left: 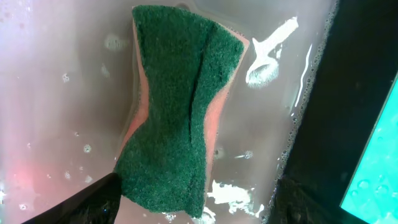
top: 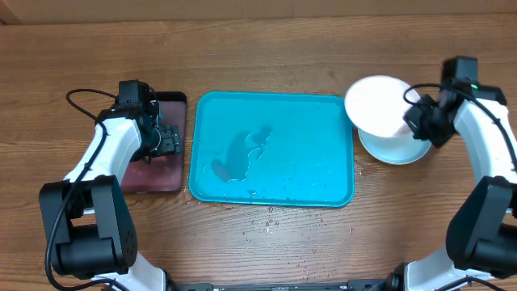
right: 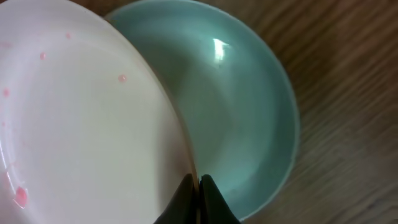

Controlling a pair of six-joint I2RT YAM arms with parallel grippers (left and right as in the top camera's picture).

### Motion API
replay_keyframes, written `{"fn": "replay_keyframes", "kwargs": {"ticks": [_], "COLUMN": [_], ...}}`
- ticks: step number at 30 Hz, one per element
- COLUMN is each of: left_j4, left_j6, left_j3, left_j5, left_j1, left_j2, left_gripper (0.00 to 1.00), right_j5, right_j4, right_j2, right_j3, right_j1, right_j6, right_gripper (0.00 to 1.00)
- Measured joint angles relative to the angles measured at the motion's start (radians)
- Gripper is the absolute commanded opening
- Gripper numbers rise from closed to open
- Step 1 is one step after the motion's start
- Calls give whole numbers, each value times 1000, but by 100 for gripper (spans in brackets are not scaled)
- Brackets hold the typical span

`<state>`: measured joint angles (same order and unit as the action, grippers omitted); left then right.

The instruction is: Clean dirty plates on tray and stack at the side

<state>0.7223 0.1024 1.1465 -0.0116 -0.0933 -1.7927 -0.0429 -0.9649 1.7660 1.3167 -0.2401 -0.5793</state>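
Looking down from overhead, the blue tray (top: 307,129) lies at table (top: 258,40) centre, wet, with nothing standing in it. A small tray (top: 153,179) with a dark rim sits just beside its 9 o'clock edge. Two plates sit near its 2 to 3 o'clock corner.

The overhead view does not show what lies under the left claw (top: 170,139). The left wrist view does: a green sponge (left: 177,106) with a pink backing, flat on the wet pinkish floor of the small tray.

The left claw stands wide apart. Its fingers (left: 93,199) straddle the sponge's near end. Whether they touch it cannot be told.

The right claw (top: 416,121) is closed tight on the rim of the white plate (top: 376,105). The right wrist view shows that plate tilted, with pink drops on its face. It overlaps the blue plate (top: 396,149), which rests on the table below. Contact between the two plates cannot be told.

Bare table lies open at 12 and 6 o'clock of the blue tray, with water drops at 6 o'clock. The gap between the two trays is narrow.
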Motion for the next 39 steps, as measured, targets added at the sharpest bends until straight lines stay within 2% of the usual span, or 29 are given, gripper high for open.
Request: {"fn": "replay_keyframes", "kwargs": {"ticks": [5, 6, 7, 9, 10, 12, 14, 18, 21, 24, 29, 34, 39], "left_j4": [0, 0, 0, 0, 1, 12, 27, 49, 79, 131, 262, 405, 484], "left_j6": [0, 0, 0, 0, 0, 3, 6, 12, 10, 7, 2, 3, 3], "left_j3": [0, 0, 0, 0, 0, 0, 0, 6, 36, 82, 155, 164, 163], "left_j5": [0, 0, 0, 0, 0, 0, 4, 51, 111, 145, 164, 166, 161], "left_j1": [0, 0, 0, 0, 0, 0, -1, -15, -34, -43, -44, -44, -44], "left_j2": [0, 0, 0, 0, 0, 0, 0, 3, 12, 27, 56, 61, 65], "left_gripper": [80, 81, 81, 85, 88, 92, 94, 100, 100, 100, 100, 100, 100], "right_j5": [-11, -12, -13, -13, -16, -32, -61, -213, -348, -404, -352, -192, -98], "right_j4": [-8, -14, -21, -31, -34, -42, -41, 6, 53, 87, 67, -9, -39], "right_j2": [0, 0, 0, 0, 0, -1, -1, -1, -2, -2, -2, -2, -20], "right_j3": [-51, -55, -57, -58, -58, -59, -59, -60, -60, -60, -56, -13, -5], "right_j1": [-88, -101, -113, -126, -128, -128, -126, -117, -79, 5, 170, 327, 394], "right_j6": [0, 0, 0, 5, 1, 3, 25, 139, 263, 351, 422, 447, 432], "right_gripper": [4, 6, 18, 56, 66, 78, 83, 90, 100, 100, 100, 100, 100]}}
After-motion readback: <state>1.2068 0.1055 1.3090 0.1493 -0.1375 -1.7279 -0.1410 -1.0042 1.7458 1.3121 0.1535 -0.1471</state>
